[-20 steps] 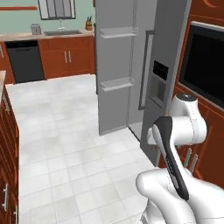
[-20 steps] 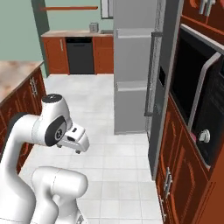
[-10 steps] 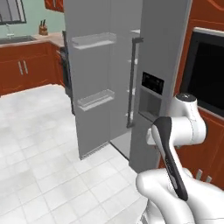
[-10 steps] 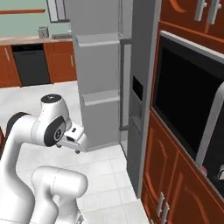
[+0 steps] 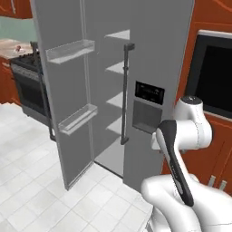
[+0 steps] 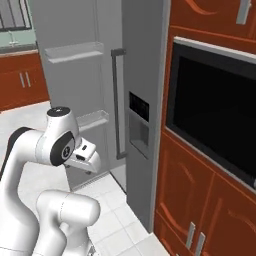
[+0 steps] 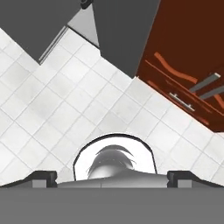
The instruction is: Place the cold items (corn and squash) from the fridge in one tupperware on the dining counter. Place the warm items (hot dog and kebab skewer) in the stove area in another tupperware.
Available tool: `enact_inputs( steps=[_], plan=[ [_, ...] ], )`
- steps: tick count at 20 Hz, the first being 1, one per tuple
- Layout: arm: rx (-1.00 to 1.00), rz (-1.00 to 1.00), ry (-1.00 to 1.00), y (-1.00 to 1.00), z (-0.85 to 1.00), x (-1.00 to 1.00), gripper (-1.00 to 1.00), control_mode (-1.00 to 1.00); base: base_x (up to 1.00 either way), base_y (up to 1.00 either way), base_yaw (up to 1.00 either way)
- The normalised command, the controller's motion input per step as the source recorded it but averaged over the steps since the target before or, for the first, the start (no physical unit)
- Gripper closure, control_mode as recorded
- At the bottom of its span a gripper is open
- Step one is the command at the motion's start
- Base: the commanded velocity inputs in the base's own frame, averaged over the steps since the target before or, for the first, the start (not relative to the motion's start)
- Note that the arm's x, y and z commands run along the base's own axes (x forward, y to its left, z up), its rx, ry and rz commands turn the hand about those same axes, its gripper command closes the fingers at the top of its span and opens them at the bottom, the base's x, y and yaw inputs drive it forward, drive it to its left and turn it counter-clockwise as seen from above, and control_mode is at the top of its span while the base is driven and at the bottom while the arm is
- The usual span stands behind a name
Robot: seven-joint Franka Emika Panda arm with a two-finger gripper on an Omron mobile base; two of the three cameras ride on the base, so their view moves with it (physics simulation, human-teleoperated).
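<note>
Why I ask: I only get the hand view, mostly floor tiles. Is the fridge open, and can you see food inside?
Observer: Yes. In the left base view the fridge has one door swung wide open. The other, with the dispenser, is shut.
Operator: Any food on the shelves?
Observer: The white shelves show edge-on through the gap, and I can't make out any food on them.
Operator: What's beside the fridge?
Observer: A stove stands past the open door, and a black wall oven is on the dispenser side.
</note>
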Motion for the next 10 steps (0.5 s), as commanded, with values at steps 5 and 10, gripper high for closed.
enact_inputs(
  steps=[5, 10],
  plan=[
    [0.0, 0.0, 0.0, 0.0, 0.0, 0.0, -1.0, 1.0, 0.02, 0.86, -0.51],
    [0.0, 0.0, 0.0, 0.0, 0.0, 0.0, -1.0, 1.0, 0.33, 0.74, -0.33]
  ],
)
